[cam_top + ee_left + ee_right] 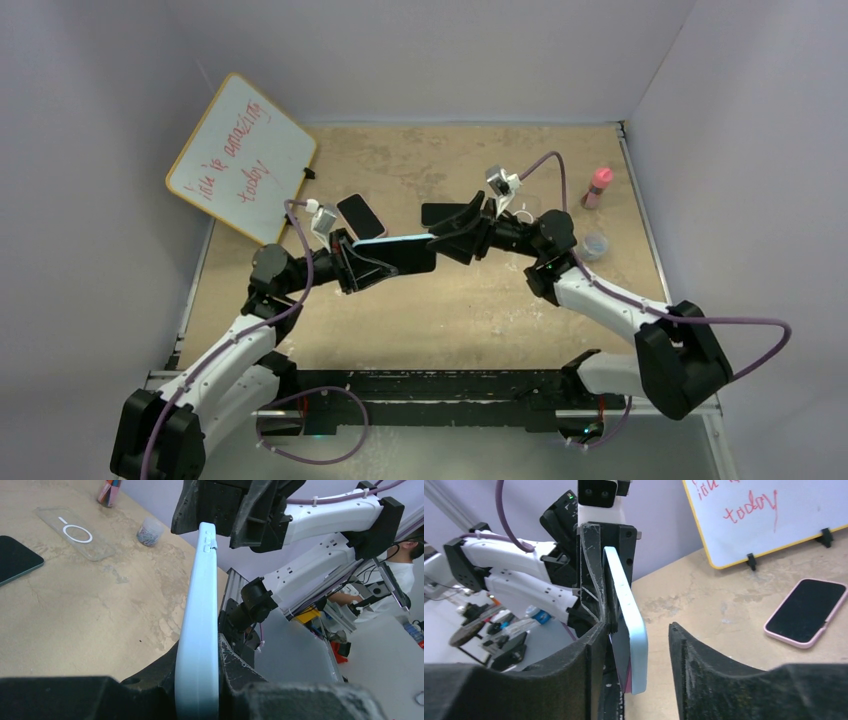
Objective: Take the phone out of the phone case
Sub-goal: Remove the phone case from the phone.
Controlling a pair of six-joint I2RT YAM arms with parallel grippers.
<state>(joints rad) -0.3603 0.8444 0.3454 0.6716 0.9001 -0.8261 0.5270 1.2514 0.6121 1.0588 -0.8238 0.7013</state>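
1. Nearest the arm bases, a broad strip of bare tan table lies open between the front rail and the raised arms.
2. The left arm reaches up and inward from its base. The left gripper is clamped tight on one end of the light-blue phone case, holding it above the table's middle.
3. The phone sits inside the case, its dark face showing along one side.
4. The right arm bends in from the opposite side. The right gripper is spread around the case's free end, with a clear gap at one finger.
5. Beyond the arms, a pink-cased phone, a black phone and an empty clear case lie flat on the table, apart from each other.
6. Toward the right edge stand a small clear jar, its greyish contents too blurred to name, and a pink bottle.
7. A whiteboard leans at the far left corner.
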